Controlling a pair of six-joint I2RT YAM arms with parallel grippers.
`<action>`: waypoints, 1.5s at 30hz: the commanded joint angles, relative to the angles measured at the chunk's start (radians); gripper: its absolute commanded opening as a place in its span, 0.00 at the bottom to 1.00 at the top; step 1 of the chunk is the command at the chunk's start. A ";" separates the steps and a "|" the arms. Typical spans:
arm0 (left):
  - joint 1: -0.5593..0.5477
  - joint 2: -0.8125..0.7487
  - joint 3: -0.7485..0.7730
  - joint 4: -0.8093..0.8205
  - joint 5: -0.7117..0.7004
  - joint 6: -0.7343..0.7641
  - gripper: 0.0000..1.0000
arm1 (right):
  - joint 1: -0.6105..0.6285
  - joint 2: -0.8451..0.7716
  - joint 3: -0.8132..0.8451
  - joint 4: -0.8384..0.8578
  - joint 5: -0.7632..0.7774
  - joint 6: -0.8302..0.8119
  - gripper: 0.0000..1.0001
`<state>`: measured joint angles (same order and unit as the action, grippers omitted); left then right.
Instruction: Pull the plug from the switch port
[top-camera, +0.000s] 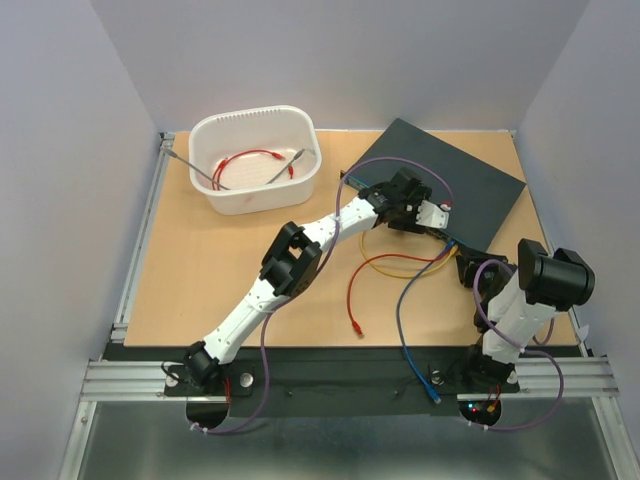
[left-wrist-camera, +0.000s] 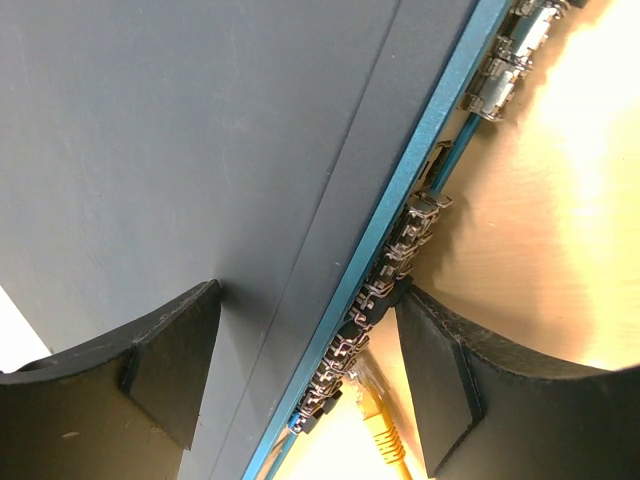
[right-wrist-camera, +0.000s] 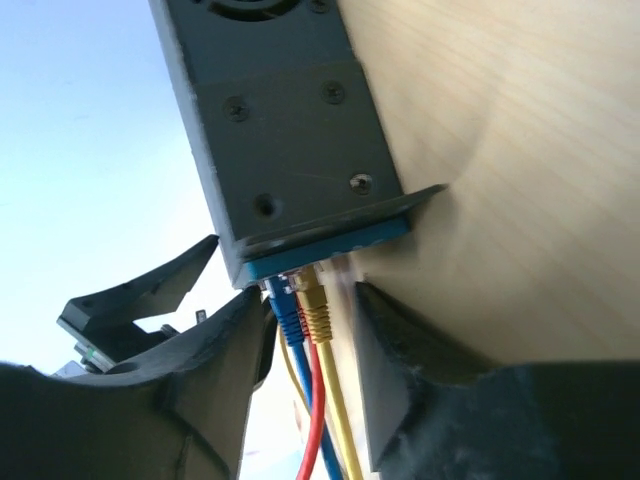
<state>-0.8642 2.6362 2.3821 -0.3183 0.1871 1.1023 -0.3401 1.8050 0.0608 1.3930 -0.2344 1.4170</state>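
Note:
The switch (top-camera: 455, 175) is a flat dark box lying at the back right of the table. At its near right corner, blue (right-wrist-camera: 288, 305), red and yellow (right-wrist-camera: 318, 305) plugs sit side by side in ports of the switch end (right-wrist-camera: 290, 150). My right gripper (right-wrist-camera: 305, 345) is open, a finger on either side of these plugs. Its left finger is close against the blue one, and a gap shows beside the yellow one. My left gripper (left-wrist-camera: 305, 370) is closed on the switch's port edge (left-wrist-camera: 395, 270), one finger over the top (left-wrist-camera: 200, 150). Another yellow plug (left-wrist-camera: 378, 420) shows there.
A white tub (top-camera: 255, 160) at the back left holds a red cable and two metal tools. Yellow (top-camera: 390, 268), red (top-camera: 352, 295) and blue (top-camera: 405, 325) cables trail from the switch over the table towards the near edge. Walls stand on three sides.

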 joint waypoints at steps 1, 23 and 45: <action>-0.002 0.008 0.034 0.312 -0.041 -0.061 0.79 | -0.002 0.059 -0.197 0.179 0.003 -0.027 0.45; -0.002 -0.008 0.031 0.274 -0.025 -0.035 0.78 | 0.000 0.306 -0.142 0.419 0.009 0.028 0.36; -0.002 -0.022 0.015 0.254 -0.017 -0.028 0.78 | 0.001 0.264 -0.029 0.371 0.017 -0.026 0.03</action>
<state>-0.8692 2.6377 2.3817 -0.3161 0.1669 1.0843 -0.3397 2.0117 0.0845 1.5639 -0.2775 1.4399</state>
